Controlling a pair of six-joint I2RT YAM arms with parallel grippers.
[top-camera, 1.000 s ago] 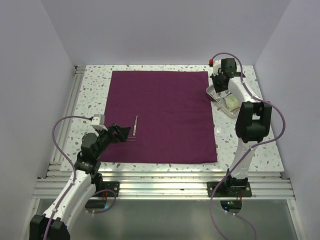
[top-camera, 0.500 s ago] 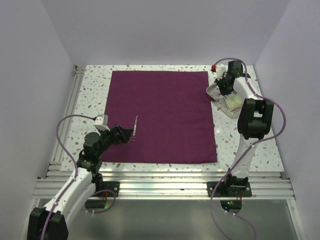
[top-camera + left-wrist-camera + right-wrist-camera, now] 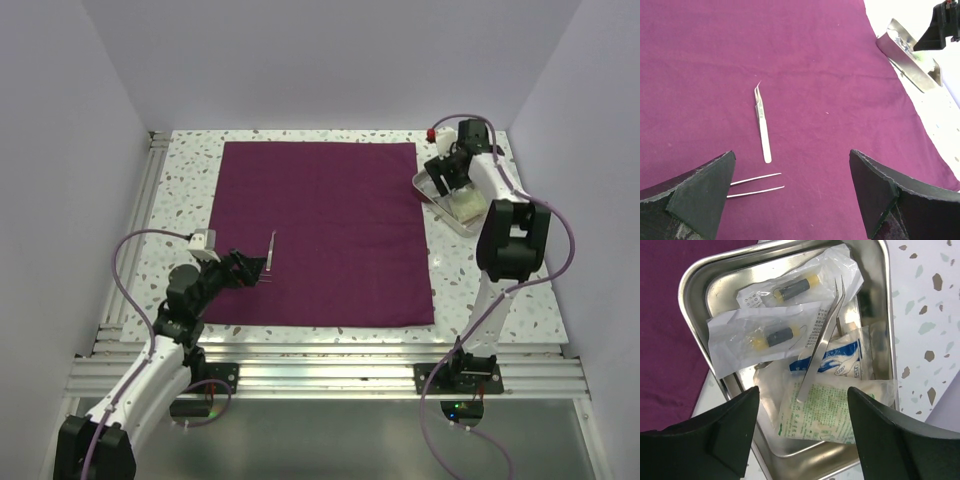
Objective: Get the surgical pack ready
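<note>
Since a second ago the right claw (image 3: 803, 396) has shifted over the steel tray (image 3: 694, 271) and spread its jaws, which now hang empty above tray tweezers (image 3: 822, 345) lying across sealed packets (image 3: 771, 335), apparently lining up the next pick. The purple cloth (image 3: 330, 220) lies flat and fully unfolded mid-table (image 3: 180, 180), likely as the wrap onto which supplies go. Near its front-left corner lie fine tweezers (image 3: 761, 125) and two thin metal rods. The left claw (image 3: 792, 162), wide open and empty, hovers beside them.
</note>
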